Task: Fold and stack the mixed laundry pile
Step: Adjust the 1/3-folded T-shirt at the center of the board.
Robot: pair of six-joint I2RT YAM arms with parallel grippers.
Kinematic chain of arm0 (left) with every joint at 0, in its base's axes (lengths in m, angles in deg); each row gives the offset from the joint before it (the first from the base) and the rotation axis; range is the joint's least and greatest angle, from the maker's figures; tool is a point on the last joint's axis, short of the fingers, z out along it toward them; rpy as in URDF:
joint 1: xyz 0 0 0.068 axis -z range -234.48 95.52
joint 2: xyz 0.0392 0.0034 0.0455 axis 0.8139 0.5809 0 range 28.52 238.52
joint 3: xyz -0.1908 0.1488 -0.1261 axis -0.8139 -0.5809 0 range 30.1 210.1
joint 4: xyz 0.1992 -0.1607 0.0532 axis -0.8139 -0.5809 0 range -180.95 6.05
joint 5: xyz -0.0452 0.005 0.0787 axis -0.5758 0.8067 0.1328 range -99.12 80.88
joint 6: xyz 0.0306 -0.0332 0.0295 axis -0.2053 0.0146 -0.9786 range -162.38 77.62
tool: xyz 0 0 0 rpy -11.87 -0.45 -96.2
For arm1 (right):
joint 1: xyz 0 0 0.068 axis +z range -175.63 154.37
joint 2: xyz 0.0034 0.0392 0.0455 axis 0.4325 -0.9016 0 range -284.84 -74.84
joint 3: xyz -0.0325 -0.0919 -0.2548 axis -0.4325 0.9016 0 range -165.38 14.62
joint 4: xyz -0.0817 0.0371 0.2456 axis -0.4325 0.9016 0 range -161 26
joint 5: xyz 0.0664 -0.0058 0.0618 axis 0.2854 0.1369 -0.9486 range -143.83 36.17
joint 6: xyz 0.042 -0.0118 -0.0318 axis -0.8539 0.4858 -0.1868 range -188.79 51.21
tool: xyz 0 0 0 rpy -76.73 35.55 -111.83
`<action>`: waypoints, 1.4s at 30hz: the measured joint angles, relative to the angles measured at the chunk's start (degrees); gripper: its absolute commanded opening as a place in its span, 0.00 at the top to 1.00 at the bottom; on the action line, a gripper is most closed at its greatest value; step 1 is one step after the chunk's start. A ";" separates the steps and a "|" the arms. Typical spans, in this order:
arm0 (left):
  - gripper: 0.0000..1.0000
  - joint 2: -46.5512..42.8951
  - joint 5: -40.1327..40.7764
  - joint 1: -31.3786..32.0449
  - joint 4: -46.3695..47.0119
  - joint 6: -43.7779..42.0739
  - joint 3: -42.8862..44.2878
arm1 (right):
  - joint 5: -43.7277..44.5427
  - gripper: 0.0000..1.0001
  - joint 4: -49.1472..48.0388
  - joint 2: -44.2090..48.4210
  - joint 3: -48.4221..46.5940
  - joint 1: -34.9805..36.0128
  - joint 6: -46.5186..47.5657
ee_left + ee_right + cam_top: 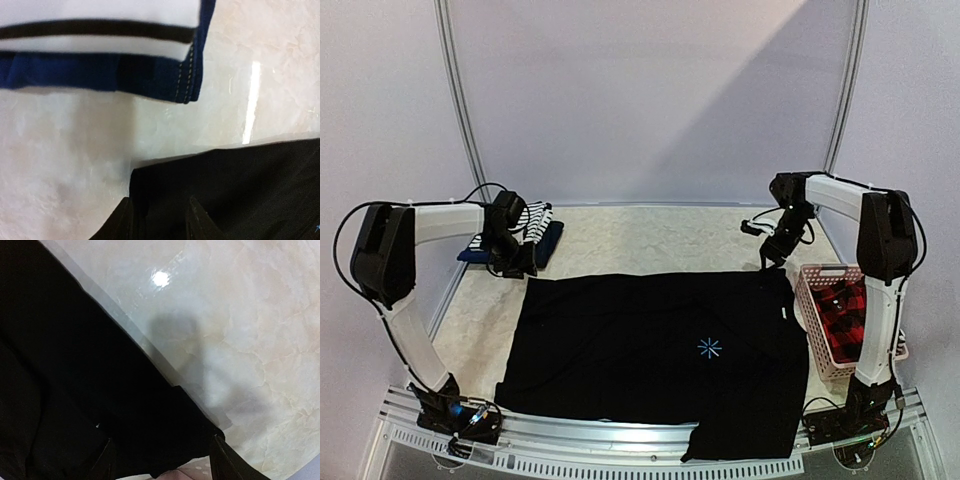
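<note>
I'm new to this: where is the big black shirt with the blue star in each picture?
Top external: the large black shirt with a small blue star lies spread across the middle.
Left wrist: its corner fills the lower right.
Right wrist: it covers the left side.
Shared landmark: the pale marbled tabletop bordering the shirt's edge.

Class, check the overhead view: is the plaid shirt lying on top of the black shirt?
No, the plaid shirt sits inside the pink basket, beside the black shirt.

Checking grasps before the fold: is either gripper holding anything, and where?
Nothing looks clamped. The left gripper and right gripper each straddle a far corner of the black shirt, jaws apart.
</note>
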State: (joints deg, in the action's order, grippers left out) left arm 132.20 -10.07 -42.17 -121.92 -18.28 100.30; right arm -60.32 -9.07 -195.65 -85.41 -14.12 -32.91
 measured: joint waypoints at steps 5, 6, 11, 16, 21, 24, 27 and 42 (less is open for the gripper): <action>0.76 3.76 -3.50 -0.79 0.42 -1.92 2.78 | 0.55 0.36 3.26 -3.28 -0.96 -0.07 1.36; 0.77 4.46 -3.87 -0.81 0.46 -2.23 3.10 | 0.72 0.36 3.82 -3.54 -0.98 -0.04 1.53; 0.87 8.22 -4.72 -0.94 -0.44 -3.37 5.22 | 1.53 0.36 5.95 -3.67 -2.71 -0.07 1.77; 1.00 10.71 -4.61 -1.25 -2.23 -4.90 7.96 | 1.68 0.36 6.64 -3.67 -3.45 -0.07 1.70; 1.00 10.78 -1.73 -1.40 -4.72 -6.58 11.98 | 1.79 0.36 6.21 -3.61 -2.23 -0.04 1.29; 1.00 11.13 1.90 -1.53 -7.04 -7.96 16.50 | 2.10 0.36 6.14 -3.61 -1.77 -0.04 1.22; 1.00 12.52 5.57 -1.73 -8.57 -9.38 20.79 | 2.21 0.36 6.23 -3.67 -2.89 -0.04 1.29; 0.74 9.38 12.83 -2.32 -11.54 -8.52 16.68 | 2.49 0.37 6.62 -11.69 -12.76 -0.66 2.86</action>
State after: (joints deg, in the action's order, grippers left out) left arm 141.58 2.76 -44.48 -133.46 -26.80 116.97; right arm -57.82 -2.44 -207.34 -98.18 -14.77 -30.05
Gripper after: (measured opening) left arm 0.253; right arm 0.640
